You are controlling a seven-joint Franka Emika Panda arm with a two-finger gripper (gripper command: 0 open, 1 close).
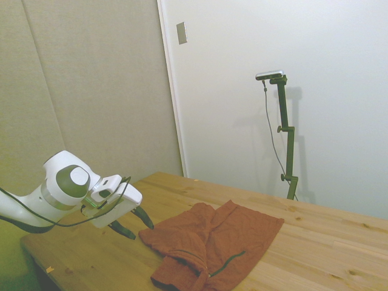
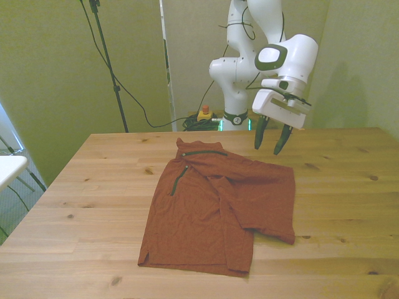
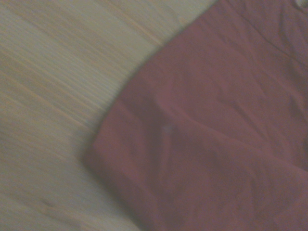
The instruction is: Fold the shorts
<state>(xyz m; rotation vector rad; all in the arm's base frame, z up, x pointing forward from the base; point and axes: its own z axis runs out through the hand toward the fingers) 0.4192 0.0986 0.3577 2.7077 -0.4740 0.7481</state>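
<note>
The shorts (image 2: 218, 208) lie spread on the wooden table (image 2: 93, 187), partly doubled over: near the camera in the front view the hem sits at about six o'clock, and one leg is lapped across toward four o'clock. Farther back, the waistband and dark zipper line (image 2: 177, 180) sit toward eleven o'clock. Beyond that, at about one o'clock of the cloth, the gripper (image 2: 270, 138) hangs above the table with its fingers parted and nothing between them.

Judged from here, a descent at this edge could pinch both lapped layers, dragging the whole garment rather than folding it. The soft, wrinkled cloth may also bunch or slip free.
</note>
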